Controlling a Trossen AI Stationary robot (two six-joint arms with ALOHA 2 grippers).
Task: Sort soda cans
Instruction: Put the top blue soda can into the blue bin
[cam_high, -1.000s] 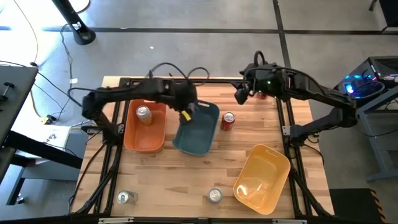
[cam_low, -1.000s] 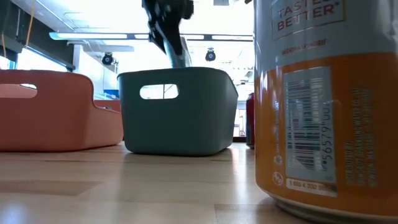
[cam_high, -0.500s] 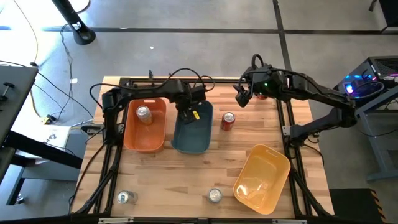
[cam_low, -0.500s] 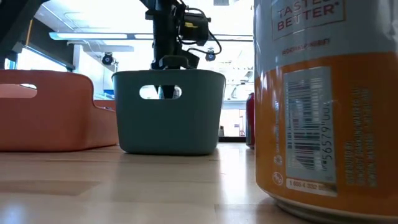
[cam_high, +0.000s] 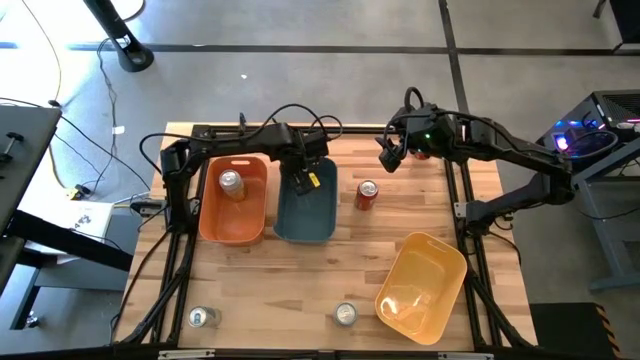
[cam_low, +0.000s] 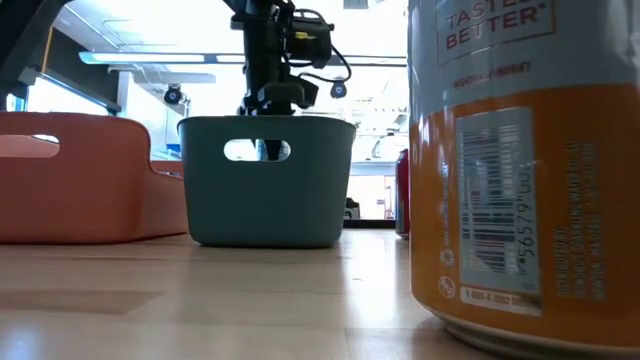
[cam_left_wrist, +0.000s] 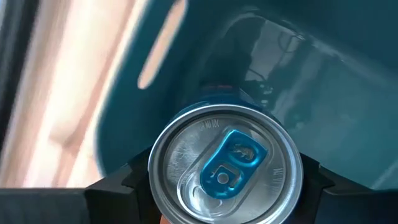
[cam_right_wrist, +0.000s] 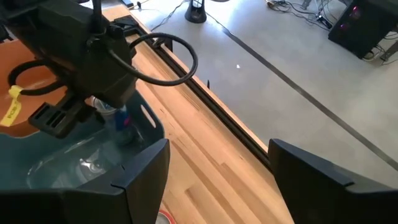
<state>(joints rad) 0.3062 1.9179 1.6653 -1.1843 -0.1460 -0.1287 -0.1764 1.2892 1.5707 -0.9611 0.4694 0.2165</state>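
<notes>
The left gripper (cam_left_wrist: 225, 214), clamped on a can (cam_left_wrist: 225, 167), hangs inside the blue bin (cam_high: 306, 215) near the bench's far edge; next, release. The right gripper (cam_high: 387, 155) waits, fingers apart.

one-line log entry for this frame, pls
left gripper: shut on blue-tab can, inside blue-grey bin | right gripper: open, hovering near table's far edge | orange bin: one can
</notes>
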